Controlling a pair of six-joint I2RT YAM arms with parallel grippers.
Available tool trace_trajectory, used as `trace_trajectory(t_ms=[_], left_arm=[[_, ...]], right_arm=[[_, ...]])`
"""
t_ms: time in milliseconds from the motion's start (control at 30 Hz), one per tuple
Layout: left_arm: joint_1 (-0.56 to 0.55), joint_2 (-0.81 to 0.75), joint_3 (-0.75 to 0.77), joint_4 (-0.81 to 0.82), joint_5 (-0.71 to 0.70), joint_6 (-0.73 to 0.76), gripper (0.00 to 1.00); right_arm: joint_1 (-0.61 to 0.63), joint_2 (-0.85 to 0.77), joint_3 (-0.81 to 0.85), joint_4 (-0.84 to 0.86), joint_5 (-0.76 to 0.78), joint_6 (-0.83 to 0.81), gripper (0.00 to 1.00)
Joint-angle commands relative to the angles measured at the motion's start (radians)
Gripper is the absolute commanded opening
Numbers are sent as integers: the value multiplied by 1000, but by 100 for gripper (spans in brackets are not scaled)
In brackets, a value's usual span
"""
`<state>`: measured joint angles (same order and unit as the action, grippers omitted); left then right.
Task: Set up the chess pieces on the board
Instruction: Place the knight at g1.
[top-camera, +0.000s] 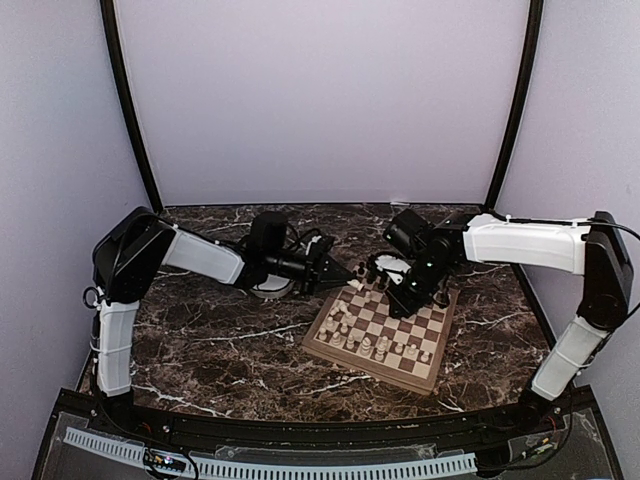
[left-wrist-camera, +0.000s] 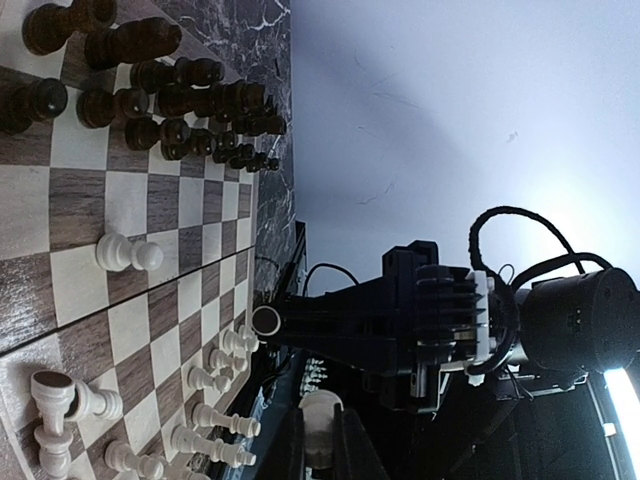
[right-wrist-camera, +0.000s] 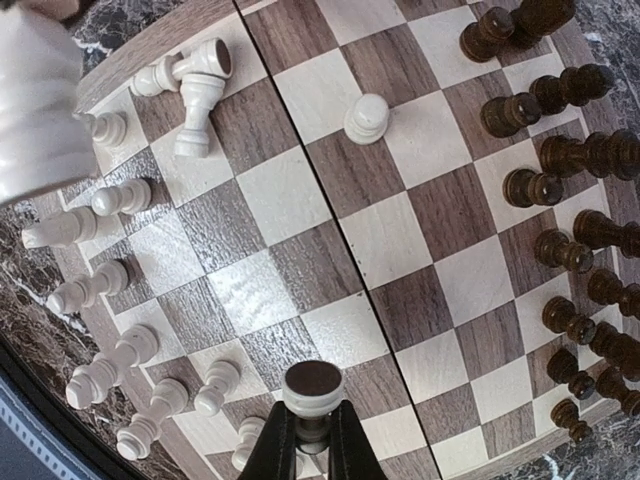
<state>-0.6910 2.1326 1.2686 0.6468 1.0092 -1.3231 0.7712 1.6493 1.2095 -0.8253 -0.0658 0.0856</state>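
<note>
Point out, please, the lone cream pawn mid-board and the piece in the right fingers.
Lone cream pawn (right-wrist-camera: 367, 111): right wrist view, its head.
Held cream piece (right-wrist-camera: 312, 382): right wrist view, its dark base.

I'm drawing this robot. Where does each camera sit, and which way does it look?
Top external: high behind the robot, looking down on the board; left arm and right arm show.
Left wrist: by the board, looking across it at the right arm; left end effector grips a pale piece.
Right wrist: above the board, looking down; right end effector grips a second pale piece.
Shared: both wrist views show the lone pawn.
</note>
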Motion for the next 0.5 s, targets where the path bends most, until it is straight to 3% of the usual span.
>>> trace_trajectory(t_ms=[0, 200, 467], left_arm=[[2, -79, 47, -203, -27, 121, 0], [-9, -224, 170, -802, -270, 618, 0], [-164, -327, 272, -1126, -568, 1004, 0]], right_arm=[[-6, -17, -8, 36, 43, 24, 3], [-40, -16, -75, 61, 26, 37, 3], [-60, 16, -91, 83, -17, 39, 2]])
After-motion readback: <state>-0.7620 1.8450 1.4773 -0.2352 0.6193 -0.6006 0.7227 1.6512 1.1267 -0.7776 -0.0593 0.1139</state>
